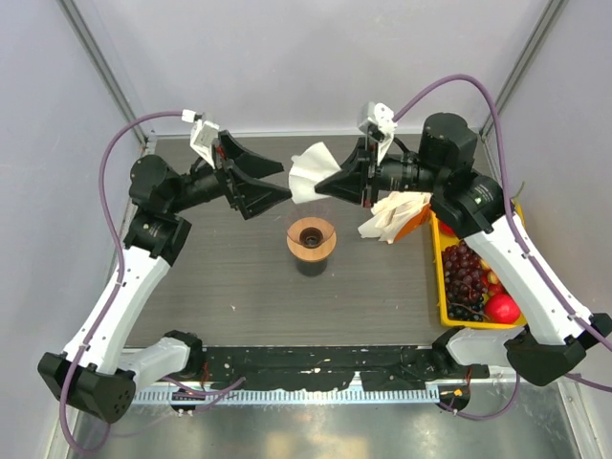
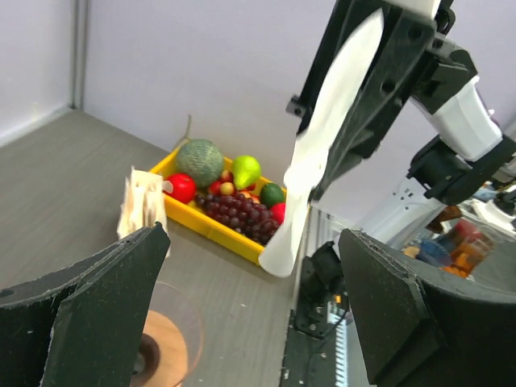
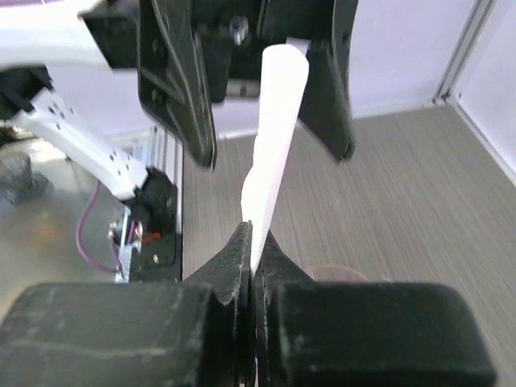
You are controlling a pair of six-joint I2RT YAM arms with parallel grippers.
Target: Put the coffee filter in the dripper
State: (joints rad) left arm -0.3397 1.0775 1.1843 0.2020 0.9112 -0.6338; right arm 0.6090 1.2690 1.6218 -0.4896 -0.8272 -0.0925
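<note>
beyond the dripper [image 1: 311, 239], coffee filter [image 1: 306, 172] pinched in right pincer [image 1: 322, 185], left pincer [image 1: 285, 180] spread just beside it

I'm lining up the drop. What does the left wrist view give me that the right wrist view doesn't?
Left wrist only: the dripper plainly visible below the open left gripper, plus the filter bunch and the fruit tray. The right wrist view has at most a faint arc of the dripper.
Right wrist only: the right gripper shut on the lower edge of the filter.
Both: the filter seen edge-on, framed by the left gripper's spread fingers, over the table.
</note>
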